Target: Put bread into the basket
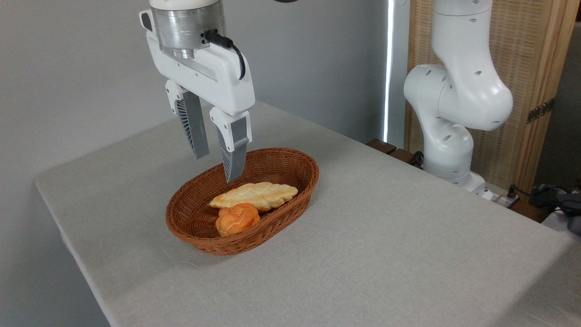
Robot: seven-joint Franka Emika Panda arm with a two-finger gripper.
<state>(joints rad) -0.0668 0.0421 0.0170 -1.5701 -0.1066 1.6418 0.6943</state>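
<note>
**Grey ribbed fingers parted over a filled basket**

Grey, ribbed and tapering to points, the two fingers (195,131) of the gripper (217,163) hang downward with a clear gap between them. Nothing sits in that gap and neither tip touches anything. The finger nearer the camera ends above the back part of the basket's inside, its tip short of the loaf below; the farther finger ends higher in the picture, over the tablecloth behind the basket's rear rim. The white gripper body and its metal wrist ring are tilted a little, with a black cable looping off the side.

The basket (281,222), oval, reddish-brown wicker with low flared sides, stands on the table (386,254), which is covered in pale grey cloth. Inside it lies the bread (254,195), a flat, elongated, pale golden loaf with browned edges, stretched along the basket's long axis toward the right end. Pressed against its near side sits a small round orange knotted roll (237,219), close to the front wall of the basket.

To the right, the robot arm's white base and joints (454,104) rise at the table's far edge, well apart from the basket.
</note>
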